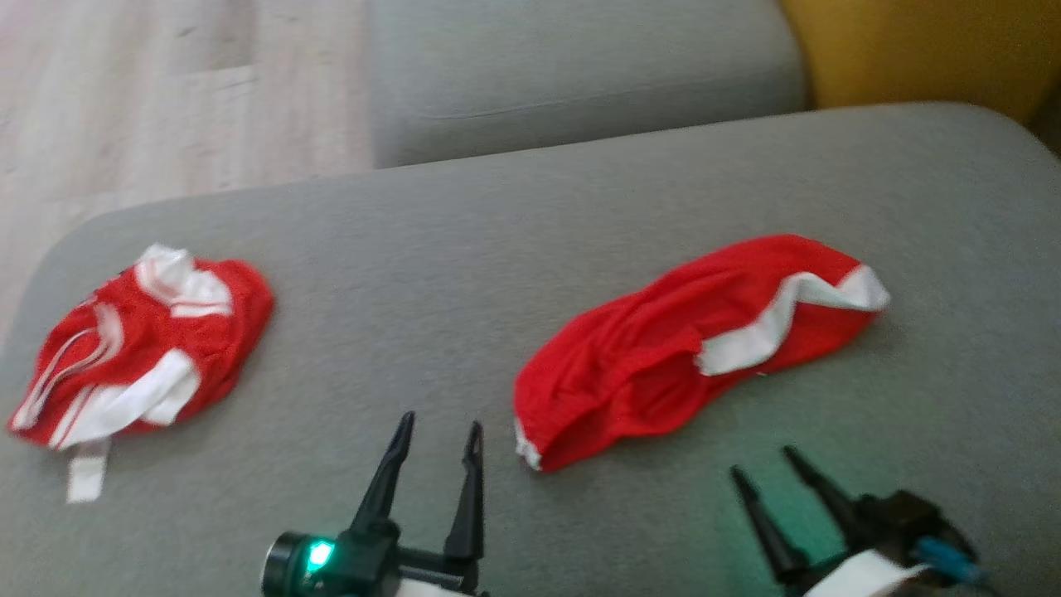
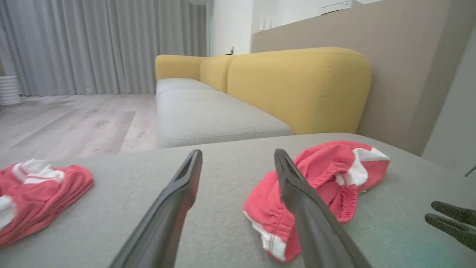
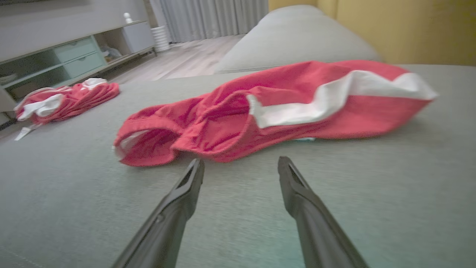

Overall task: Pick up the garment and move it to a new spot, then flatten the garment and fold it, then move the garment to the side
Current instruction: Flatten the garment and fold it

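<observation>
Hovering at the near edge, the left gripper (image 1: 440, 421) and right gripper (image 1: 760, 461) both have jaws spread wide and empty. The rumpled red fabric garment with white trim (image 1: 663, 365) lies centre-right on the grey fabric sofa cushion (image 1: 414, 274), neither flat nor folded. Flattening, folding and moving it aside all look left to do.

Just beyond the black fingers (image 3: 184, 197) lie red shorts (image 1: 663, 356) with a white side band. Well left of them, another red pair (image 1: 141, 348) shows white stripes. The seat cushion (image 1: 414, 274) is grey and the sofa back (image 2: 297, 89) is yellow.
</observation>
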